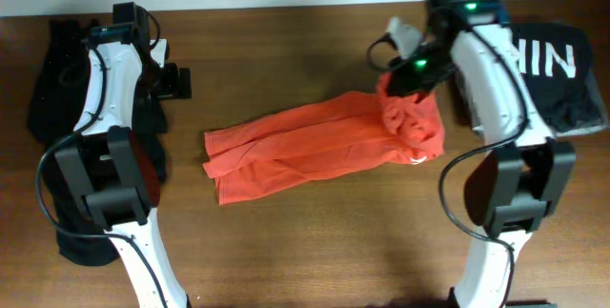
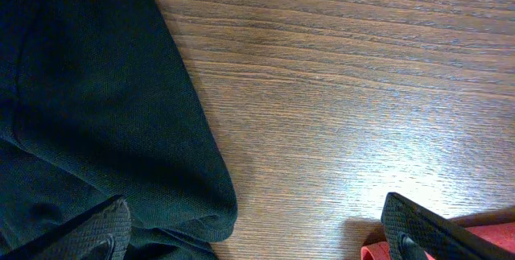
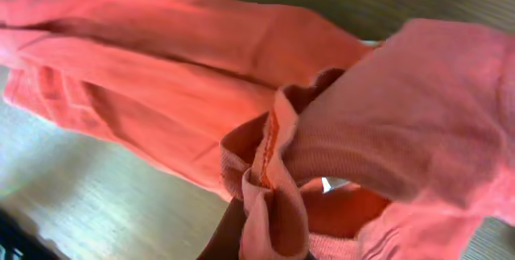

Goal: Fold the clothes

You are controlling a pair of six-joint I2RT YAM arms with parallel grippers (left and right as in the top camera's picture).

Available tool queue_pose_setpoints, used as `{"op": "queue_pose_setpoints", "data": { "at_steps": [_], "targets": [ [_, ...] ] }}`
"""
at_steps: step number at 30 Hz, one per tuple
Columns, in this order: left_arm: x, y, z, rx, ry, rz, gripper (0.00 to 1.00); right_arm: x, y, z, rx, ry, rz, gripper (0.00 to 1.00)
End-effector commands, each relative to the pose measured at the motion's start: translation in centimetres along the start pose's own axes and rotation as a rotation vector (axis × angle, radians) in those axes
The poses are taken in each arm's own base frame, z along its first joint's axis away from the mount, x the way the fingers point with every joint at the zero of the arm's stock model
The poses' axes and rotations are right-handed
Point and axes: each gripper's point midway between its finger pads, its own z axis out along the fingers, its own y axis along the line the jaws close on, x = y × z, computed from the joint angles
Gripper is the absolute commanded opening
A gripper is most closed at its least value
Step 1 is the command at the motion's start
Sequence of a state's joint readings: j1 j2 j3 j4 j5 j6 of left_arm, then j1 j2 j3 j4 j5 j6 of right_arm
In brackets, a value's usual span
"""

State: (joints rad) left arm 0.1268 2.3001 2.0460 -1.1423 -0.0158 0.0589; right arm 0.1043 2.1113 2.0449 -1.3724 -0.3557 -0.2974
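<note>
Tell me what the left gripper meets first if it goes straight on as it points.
Probably the bare wooden table, in the gap between the dark garment and the orange-red T-shirt; depth is hard to judge.

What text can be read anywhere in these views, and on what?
"HIN": big white letters on the black shirt, far right in the overhead view; the right arm covers its left edge, so the word may be longer.
Small white mark on the orange shirt: too small to read.
White label inside the orange shirt, right wrist view: blurred, unreadable.
Left wrist view: no text.
</note>
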Motion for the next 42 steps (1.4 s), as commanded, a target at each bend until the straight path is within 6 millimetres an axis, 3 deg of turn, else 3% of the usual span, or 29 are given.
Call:
{"op": "queue_pose_setpoints", "data": {
  "at_steps": [1,15,20,24,27,31,37,42],
  "targets": [
    [-1.0,0.4,-1.9,0.0,-0.052,-0.021,0.99,-0.6,0.3,-0.8,0.064,-0.011,-0.012,0.04],
    [-0.9,0.3,-1.9,0.001,-0.052,-0.021,0.99,-0.5,-0.3,-1.0,0.067,-0.019,0.0,0.04],
    [-0.9,0.2,-1.9,0.01,-0.05,-0.021,0.99,-0.2,-2.2,-1.7,0.079,-0.034,0.044,0.04],
    [-0.5,-1.8,-2.0,0.128,-0.034,-0.018,0.99,0.3,-5.1,-2.9,0.098,-0.058,0.114,0.04],
    [1.0,-3.4,-2.1,0.211,0.028,-0.016,0.99,1.0,-7.6,-3.9,0.115,-0.08,0.171,0.04],
    [4.6,-6.1,-2.8,0.311,0.169,0.042,0.99,2.2,-10.5,-5.1,0.133,-0.101,0.241,0.04],
    [9.0,-8.3,-3.1,0.324,0.344,0.093,0.99,3.1,-12.7,-6.0,0.15,-0.123,0.289,0.04],
    [12.2,-10.1,-0.9,0.323,0.449,0.122,0.99,3.3,-13.1,-6.2,0.153,-0.125,0.287,0.04]
  ]
}}
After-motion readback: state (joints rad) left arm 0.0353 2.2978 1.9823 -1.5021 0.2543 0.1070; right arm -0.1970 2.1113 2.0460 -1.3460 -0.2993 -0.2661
